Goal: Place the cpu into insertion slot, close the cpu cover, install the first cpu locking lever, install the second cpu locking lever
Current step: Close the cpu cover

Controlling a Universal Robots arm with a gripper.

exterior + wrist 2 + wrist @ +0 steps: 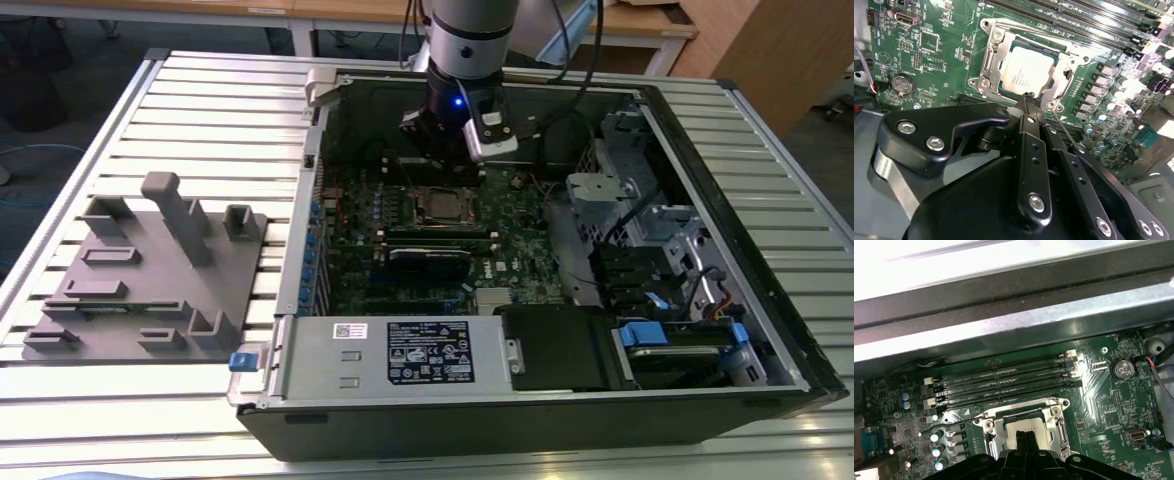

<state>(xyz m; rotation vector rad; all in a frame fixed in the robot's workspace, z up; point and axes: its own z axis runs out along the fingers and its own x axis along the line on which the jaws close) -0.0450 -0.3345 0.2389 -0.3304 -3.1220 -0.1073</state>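
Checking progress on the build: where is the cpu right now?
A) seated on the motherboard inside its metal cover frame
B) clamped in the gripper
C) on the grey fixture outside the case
A: the cpu lies flat on the motherboard, framed by the cpu cover.

Black gripper (1030, 98) fingers (1026, 135); just ahead of their tips, the pale silver-grey cpu (1026, 72), framed by the shiny silver cpu cover (988, 57). Around the fingers lies green circuit board (934, 50) with fine pale tracing, and beyond them run long black memory slots (1004, 382).
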